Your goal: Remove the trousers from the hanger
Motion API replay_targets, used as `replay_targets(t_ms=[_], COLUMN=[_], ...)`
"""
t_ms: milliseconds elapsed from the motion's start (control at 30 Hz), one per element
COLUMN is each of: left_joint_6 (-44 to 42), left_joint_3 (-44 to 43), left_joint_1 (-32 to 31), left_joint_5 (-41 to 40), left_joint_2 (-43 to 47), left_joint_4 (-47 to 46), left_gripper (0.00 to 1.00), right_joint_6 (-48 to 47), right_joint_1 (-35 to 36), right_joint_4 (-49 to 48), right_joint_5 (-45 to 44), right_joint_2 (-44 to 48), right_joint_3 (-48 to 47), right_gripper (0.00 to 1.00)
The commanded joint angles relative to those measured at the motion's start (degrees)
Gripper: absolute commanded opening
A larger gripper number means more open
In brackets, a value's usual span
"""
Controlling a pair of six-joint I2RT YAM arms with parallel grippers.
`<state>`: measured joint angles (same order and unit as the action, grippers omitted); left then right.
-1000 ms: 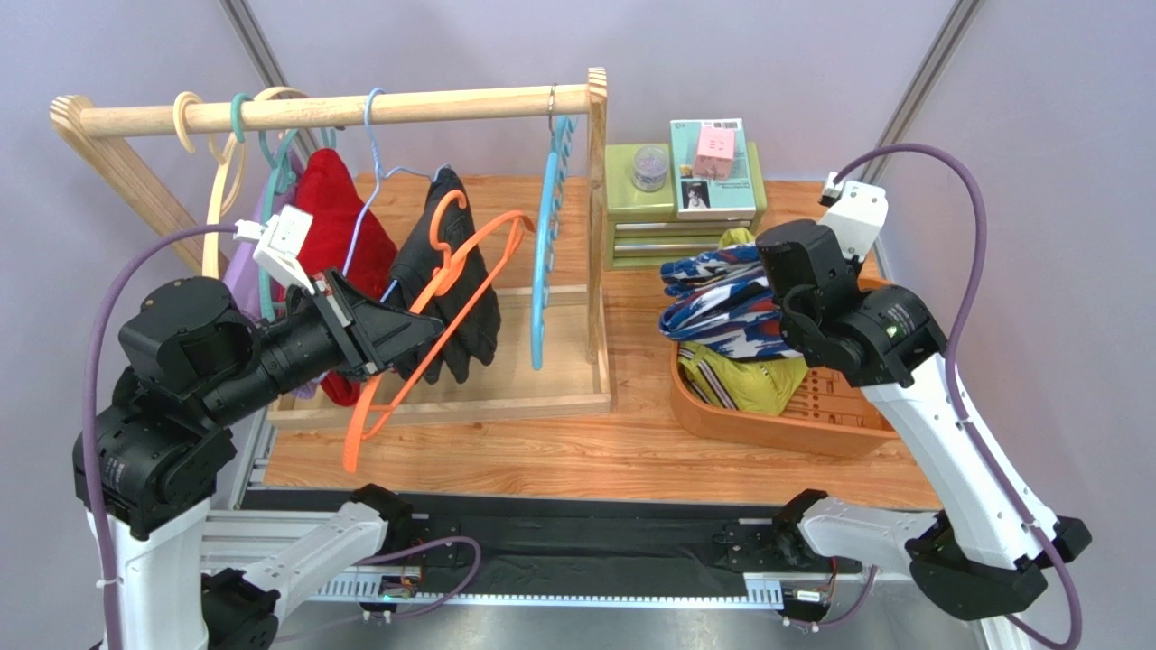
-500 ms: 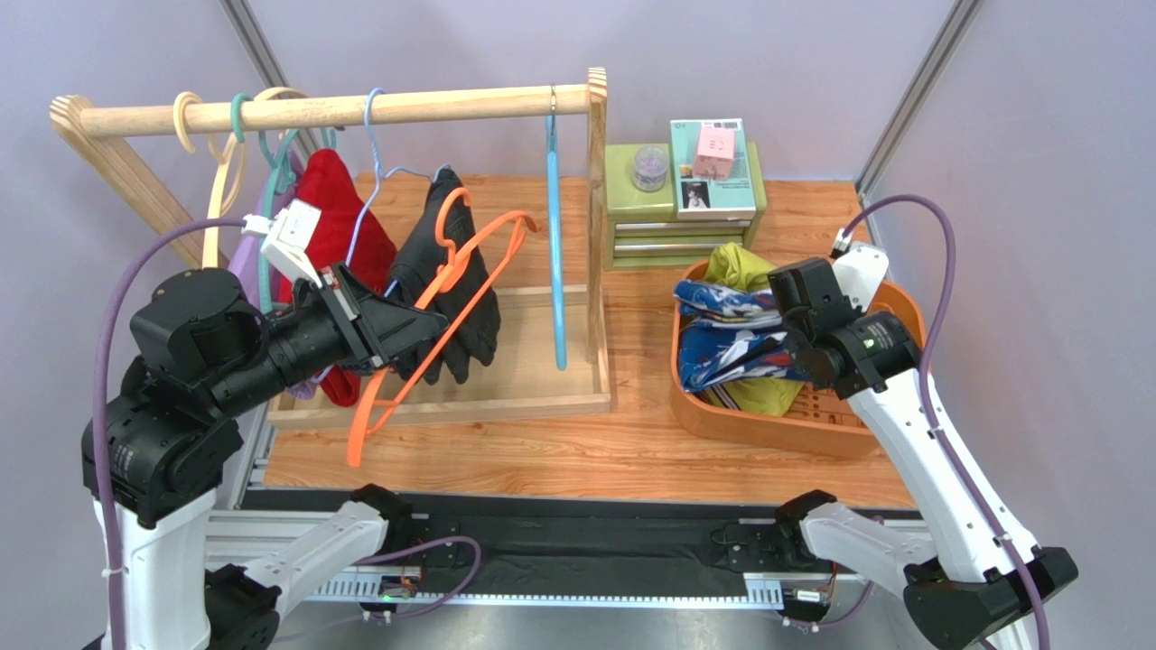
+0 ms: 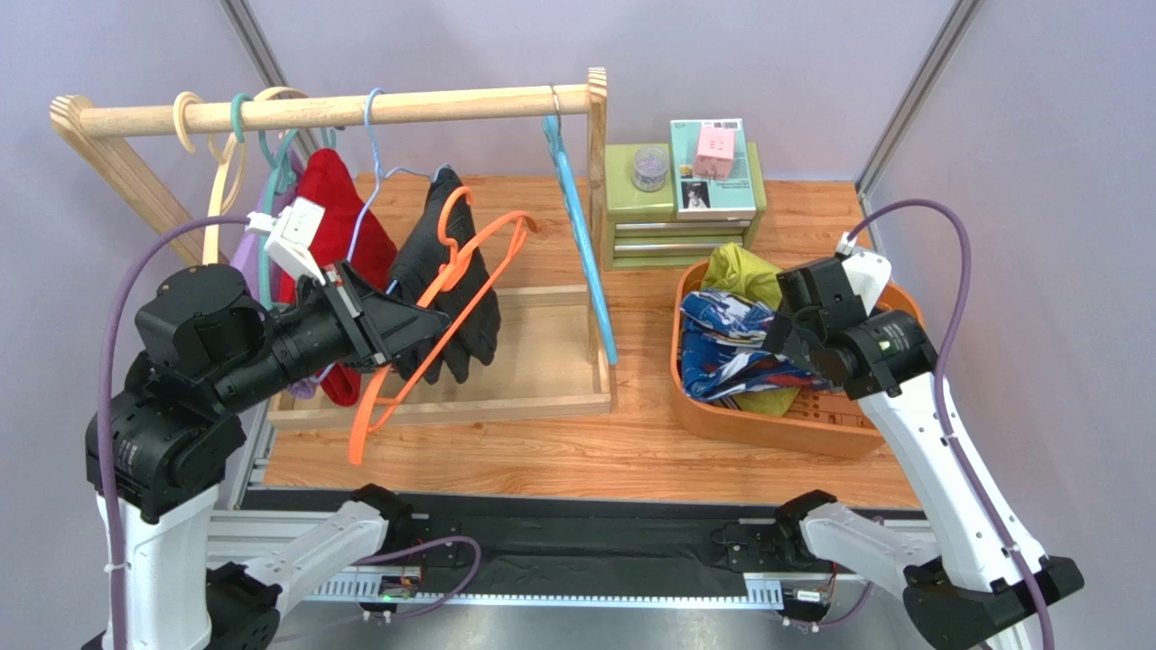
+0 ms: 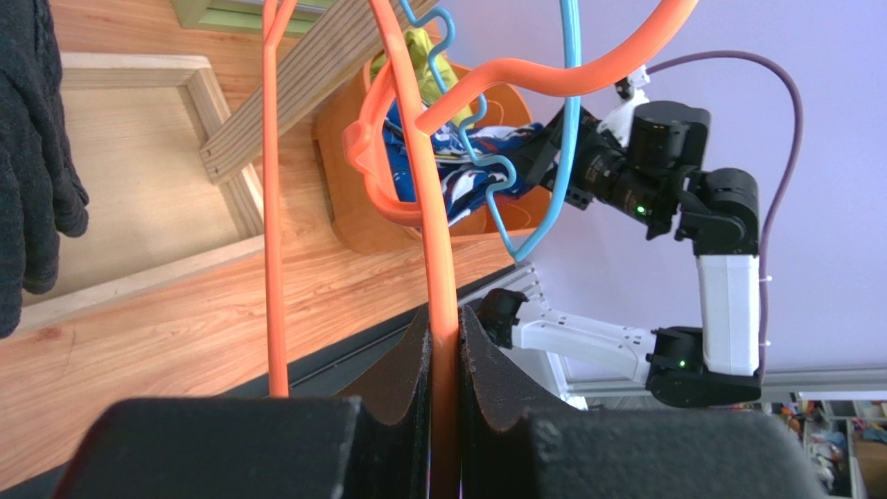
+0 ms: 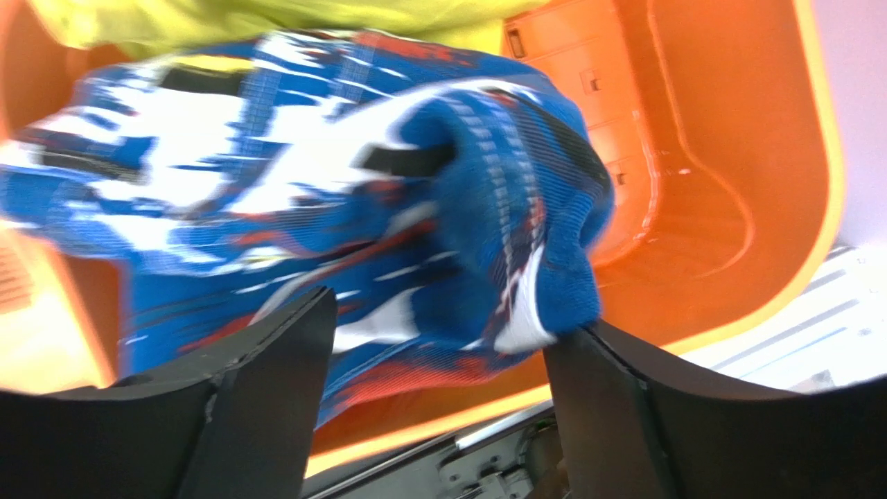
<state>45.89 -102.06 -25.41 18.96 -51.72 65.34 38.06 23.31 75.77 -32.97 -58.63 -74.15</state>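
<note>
Navy trousers (image 5: 312, 187) w/in R pincer (image 5: 439, 322) gap

Right wrist view: navy trousers (image 5: 312, 208) smeared by motion blur, print detail indistinct; yellow-green trousers (image 5: 260, 21) cropped by the top edge. Left wrist view: orange hanger (image 4: 435, 260) runs off the top edge; black garment (image 4: 31, 156) cropped at left. Top view: printed box (image 3: 715, 163) lettering too small to read.

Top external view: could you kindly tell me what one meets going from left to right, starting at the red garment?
Red garment → black garment → blue hanger → green box stack → orange basket holding the trousers.
</note>
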Motion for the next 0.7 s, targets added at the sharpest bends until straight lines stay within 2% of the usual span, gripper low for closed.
replay_targets(t_ms=[0,67,200,400,433,667], left_joint_6=[-0.98,-0.98,-0.89,-0.80,-0.89,-2.20], left_joint_3=[-1.74,-1.82,-2.17,-5.77,-6.65,-14.38], left_joint_1=[0.27,0.27,0.27,0.27,0.27,0.27], left_joint_5=[0.55,0.64,0.64,-1.11,-1.90,-7.44], left_joint_2=[-0.66,-0.75,-1.10,-3.38,-3.90,-8.92], left_joint_4=[-3.29,-3.29,-3.38,-2.68,-2.50,-0.74], left_gripper=[0.00,0.00,0.00,0.00,0.00,0.00], right_joint_6=[0.00,-1.32,-6.05,-14.76,-15.12,-11.88], right_joint_1=[0.07,0.07,0.07,0.07,0.07,0.16], right_joint_4=[6.23,8.77,10.01,6.77,6.33,1.32], right_joint_5=[3.79,5.46,9.93,24.25,27.92,37.45], right_joint_2=[2.20,2.55,3.52,5.02,4.84,4.84], right_joint_3=[-5.91,-8.55,-13.03,-22.96,-24.10,-28.68], right_gripper=[0.80,0.88,0.89,0.90,0.90,0.88])
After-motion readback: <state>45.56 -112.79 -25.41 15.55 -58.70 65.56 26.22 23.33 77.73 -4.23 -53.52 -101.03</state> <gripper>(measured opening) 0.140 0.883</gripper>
